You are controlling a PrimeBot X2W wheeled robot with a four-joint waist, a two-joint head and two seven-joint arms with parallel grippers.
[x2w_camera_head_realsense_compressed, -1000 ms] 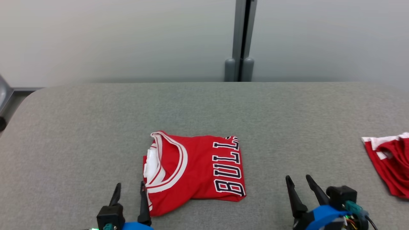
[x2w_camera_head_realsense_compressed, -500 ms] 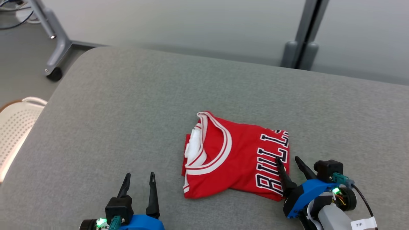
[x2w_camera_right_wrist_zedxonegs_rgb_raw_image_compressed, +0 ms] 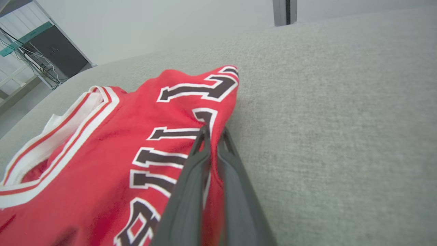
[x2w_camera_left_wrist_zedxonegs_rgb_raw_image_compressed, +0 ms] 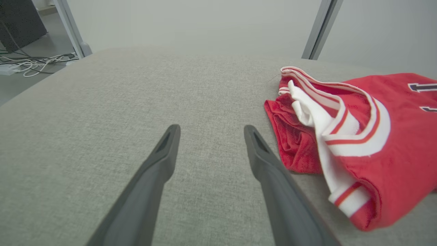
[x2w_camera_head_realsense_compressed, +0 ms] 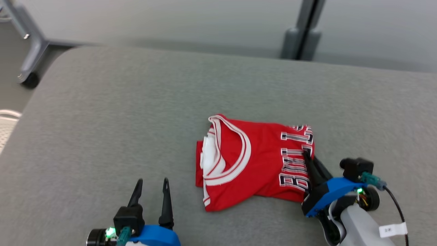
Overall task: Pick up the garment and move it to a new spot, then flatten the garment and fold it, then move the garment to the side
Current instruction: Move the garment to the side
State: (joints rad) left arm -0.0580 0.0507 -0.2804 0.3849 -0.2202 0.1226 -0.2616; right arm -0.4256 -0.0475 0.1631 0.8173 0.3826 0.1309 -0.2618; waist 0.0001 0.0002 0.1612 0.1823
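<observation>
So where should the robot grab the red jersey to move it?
Grab the jersey by its lettered fold edge, coming in low from the robot's right. That edge is neat and stacked, so one pinch probably takes all layers; the collar end is loose and might unfold. The right gripper is shut there.

The left gripper [x2w_camera_head_realsense_compressed: 152, 181] and right gripper [x2w_camera_head_realsense_compressed: 310, 156] each have two long, tapering dark fingers [x2w_camera_left_wrist_zedxonegs_rgb_raw_image_compressed: 155, 171] on a bright blue housing [x2w_camera_head_realsense_compressed: 327, 194], with a black block [x2w_camera_head_realsense_compressed: 355, 167], a teal plug [x2w_camera_head_realsense_compressed: 370, 179] and a green light [x2w_camera_head_realsense_compressed: 110, 232]. The right's pale grey forearm [x2w_camera_head_realsense_compressed: 362, 229] bears a white label [x2w_camera_head_realsense_compressed: 392, 230]; a black cable [x2w_camera_head_realsense_compressed: 397, 208] leaves its plug.
</observation>
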